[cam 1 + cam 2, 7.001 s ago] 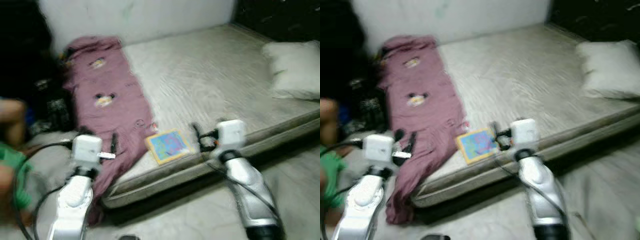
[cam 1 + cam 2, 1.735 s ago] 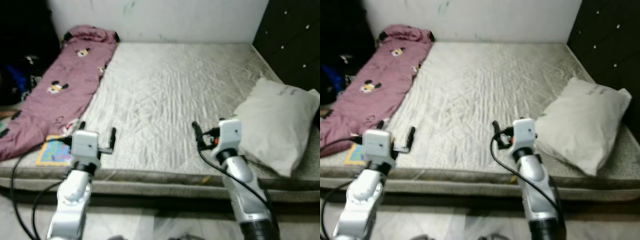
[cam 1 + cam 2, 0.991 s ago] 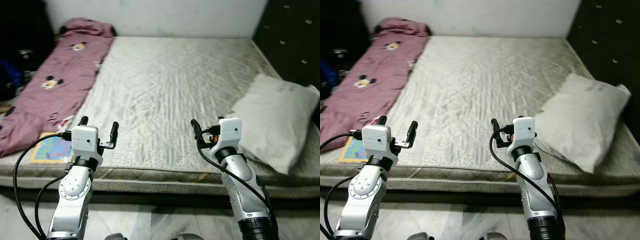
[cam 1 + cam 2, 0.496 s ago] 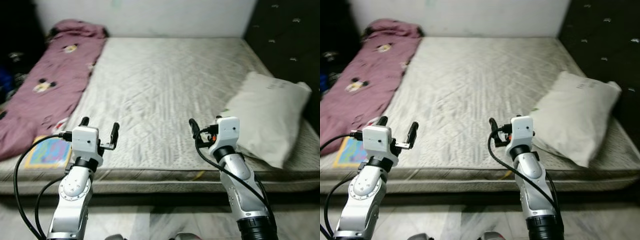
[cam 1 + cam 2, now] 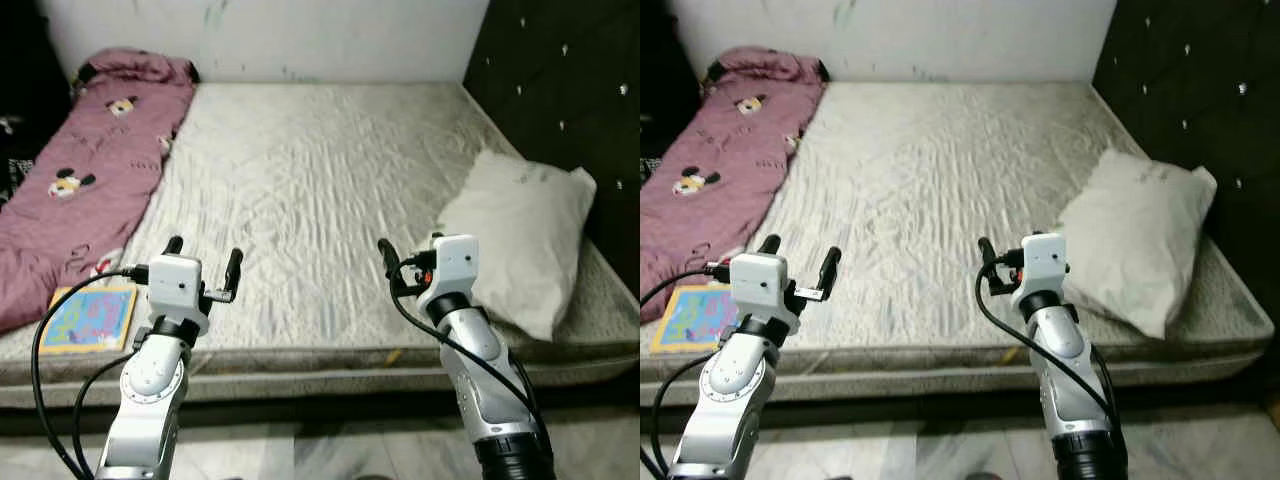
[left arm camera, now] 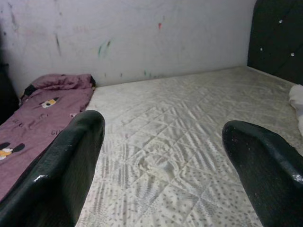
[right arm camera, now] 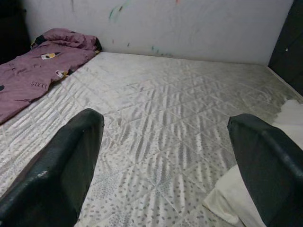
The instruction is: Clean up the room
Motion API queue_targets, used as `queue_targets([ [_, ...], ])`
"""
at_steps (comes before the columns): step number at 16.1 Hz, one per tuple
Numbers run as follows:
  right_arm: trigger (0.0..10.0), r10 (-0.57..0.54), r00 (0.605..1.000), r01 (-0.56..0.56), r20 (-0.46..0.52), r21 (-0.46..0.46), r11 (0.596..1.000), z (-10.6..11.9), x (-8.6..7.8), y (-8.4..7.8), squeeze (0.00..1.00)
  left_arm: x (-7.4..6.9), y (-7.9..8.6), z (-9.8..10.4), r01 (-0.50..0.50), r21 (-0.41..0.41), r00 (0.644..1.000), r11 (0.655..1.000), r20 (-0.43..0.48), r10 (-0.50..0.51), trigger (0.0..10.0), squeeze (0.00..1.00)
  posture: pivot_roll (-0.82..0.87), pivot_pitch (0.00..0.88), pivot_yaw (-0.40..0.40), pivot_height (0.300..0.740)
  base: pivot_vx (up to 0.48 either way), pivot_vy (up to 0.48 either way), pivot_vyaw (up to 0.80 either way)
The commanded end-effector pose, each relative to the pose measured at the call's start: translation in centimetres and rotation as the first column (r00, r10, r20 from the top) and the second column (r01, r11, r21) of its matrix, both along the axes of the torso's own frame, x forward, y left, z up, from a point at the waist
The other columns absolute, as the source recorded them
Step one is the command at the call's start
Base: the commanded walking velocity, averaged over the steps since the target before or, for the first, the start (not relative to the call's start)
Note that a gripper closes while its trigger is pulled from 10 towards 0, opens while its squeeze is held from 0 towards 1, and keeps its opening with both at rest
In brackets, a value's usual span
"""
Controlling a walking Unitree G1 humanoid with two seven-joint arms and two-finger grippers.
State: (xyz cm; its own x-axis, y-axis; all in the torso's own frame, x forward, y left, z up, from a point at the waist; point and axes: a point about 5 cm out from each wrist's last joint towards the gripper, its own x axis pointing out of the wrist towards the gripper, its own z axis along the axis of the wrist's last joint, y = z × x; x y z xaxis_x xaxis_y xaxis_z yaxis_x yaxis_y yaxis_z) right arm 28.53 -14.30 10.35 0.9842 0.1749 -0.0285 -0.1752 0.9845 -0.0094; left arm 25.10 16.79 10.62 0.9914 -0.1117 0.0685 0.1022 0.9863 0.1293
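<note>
Mattress: we face a bare quilted mattress (image 5: 320, 190) lying low on a pale tiled floor (image 5: 330, 455), its near edge just ahead of both arms.
Blanket: a maroon cartoon-print blanket (image 5: 75, 185) runs along the mattress's left side, bunched against the white wall (image 5: 300, 35) at the far end.
Book: a colourful children's book (image 5: 92, 317) lies flat on the near left corner, touching the blanket's lower edge, just left of our left arm.
Pillow: a white pillow (image 5: 520, 240) sits on the right side, beside the dark tufted headboard (image 5: 560, 90).
Left gripper: our left gripper (image 5: 203, 260) hovers over the near mattress edge, fingers spread wide, grasping nothing.
Right gripper: our right gripper (image 5: 410, 262) hovers just left of the pillow, fingers parted in its wrist view, nothing between them.
In the way: nothing lies between either gripper and the mattress surface.
</note>
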Motion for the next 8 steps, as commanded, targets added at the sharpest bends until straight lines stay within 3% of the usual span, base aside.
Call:
queue_targets([
  [1, 10.0, -0.01, 1.0, 0.01, -0.004, -0.001, 1.0, 0.09, 0.19, -0.24, 0.0, -0.02, 0.03, 0.12, 0.004, 0.006, 1.0, 1.0, 0.003, -0.004, 10.0, 0.0, -0.12, 0.0, -0.006, 0.74, 0.311, 0.0, 0.0],
  [6, 10.0, -0.013, 1.0, 0.013, -0.006, -0.002, 1.0, 0.07, 0.21, -0.26, 0.0, -0.06, 0.0, 0.08, 0.004, 0.005, 1.0, 1.0, 0.0, -0.004, 10.0, 0.0, -0.12, 0.0, -0.006, 0.74, 0.297, 0.0, 0.0],
  [8, 10.0, -0.014, 1.0, 0.014, -0.006, -0.003, 1.0, 0.09, 0.26, -0.29, 0.0, -0.02, -0.01, 0.0, 0.001, 0.011, 1.0, 1.0, -0.009, -0.001, 10.0, 0.0, -0.12, 0.0, -0.006, 0.74, 0.0, 0.0, 0.0],
])
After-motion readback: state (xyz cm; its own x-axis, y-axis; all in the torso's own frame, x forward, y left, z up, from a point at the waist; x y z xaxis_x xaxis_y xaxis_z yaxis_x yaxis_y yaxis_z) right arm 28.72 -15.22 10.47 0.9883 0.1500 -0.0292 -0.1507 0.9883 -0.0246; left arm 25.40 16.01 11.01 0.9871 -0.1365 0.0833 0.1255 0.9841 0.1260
